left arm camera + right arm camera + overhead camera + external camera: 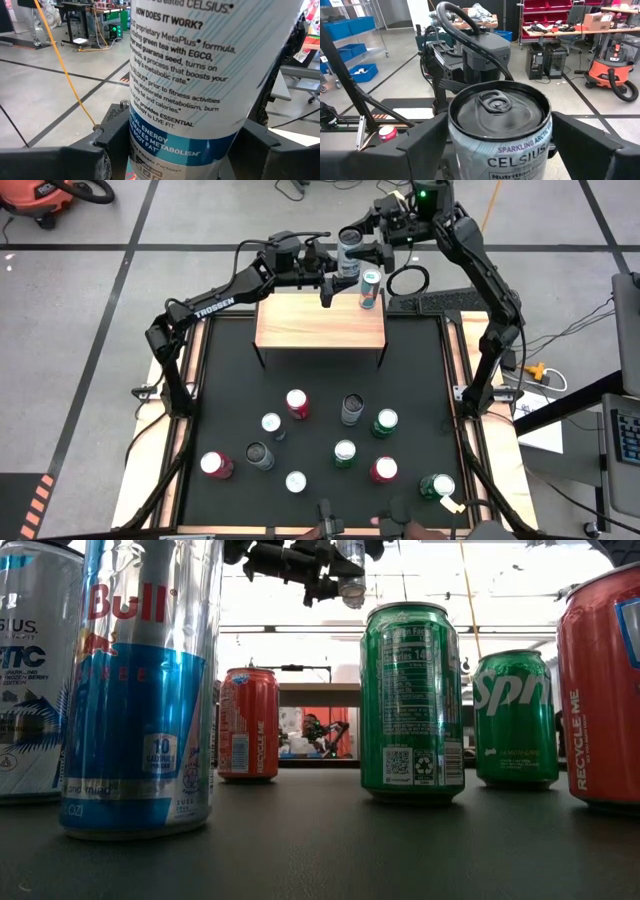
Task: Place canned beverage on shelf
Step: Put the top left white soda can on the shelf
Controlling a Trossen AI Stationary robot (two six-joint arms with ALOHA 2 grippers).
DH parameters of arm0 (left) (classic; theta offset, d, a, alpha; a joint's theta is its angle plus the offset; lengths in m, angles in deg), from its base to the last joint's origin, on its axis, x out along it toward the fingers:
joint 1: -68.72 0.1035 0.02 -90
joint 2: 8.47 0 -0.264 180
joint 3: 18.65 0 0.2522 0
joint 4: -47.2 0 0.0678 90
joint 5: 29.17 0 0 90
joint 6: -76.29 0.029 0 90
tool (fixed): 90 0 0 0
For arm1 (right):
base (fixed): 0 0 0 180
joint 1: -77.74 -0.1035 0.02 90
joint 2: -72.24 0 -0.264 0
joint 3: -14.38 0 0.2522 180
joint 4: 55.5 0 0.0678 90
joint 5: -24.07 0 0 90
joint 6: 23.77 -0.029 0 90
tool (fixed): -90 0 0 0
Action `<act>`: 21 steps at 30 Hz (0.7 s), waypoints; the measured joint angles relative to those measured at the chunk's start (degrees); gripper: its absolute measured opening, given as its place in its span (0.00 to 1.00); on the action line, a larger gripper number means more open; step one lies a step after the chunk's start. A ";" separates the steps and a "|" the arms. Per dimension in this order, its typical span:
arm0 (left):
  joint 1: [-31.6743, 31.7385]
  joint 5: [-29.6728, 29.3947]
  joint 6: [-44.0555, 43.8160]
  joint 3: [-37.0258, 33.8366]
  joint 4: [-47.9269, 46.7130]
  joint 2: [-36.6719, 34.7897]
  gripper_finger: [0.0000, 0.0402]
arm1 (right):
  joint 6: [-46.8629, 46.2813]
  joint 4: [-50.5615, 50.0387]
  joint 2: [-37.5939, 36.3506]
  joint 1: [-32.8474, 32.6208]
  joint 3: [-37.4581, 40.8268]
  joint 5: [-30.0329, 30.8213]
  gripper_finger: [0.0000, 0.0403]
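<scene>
A white and blue can reading "CELSIUS" and "SPARKLING ARCTIC" hangs in the air beyond the far edge of the shelf, a light-wood board on thin black legs at the back of the black bench. Both grippers meet there. The left gripper has its jaws clamped on the can's sides; its wrist view reads "HOW DOES IT WORK?" and "MetaPlus". The right gripper has its jaws flanking the can, contact unclear. A second, teal-and-pink can stands at the shelf's far right corner, label unreadable. Ten more cans crowd the near bench, among them Red Bull and Sprite; several are cropped.
</scene>
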 joint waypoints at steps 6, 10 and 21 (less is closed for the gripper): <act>-0.04 0.02 0.05 0.00 0.00 0.00 0.62 | 1.31 0.10 0.61 -0.81 0.00 0.09 0.80; -0.04 0.02 0.32 0.00 -0.04 0.00 0.62 | 0.95 0.90 0.47 -1.01 0.00 0.86 0.78; -0.04 -0.48 1.87 0.00 -2.89 -0.02 0.62 | -6.06 -1.21 -1.01 -0.58 -0.22 3.62 0.77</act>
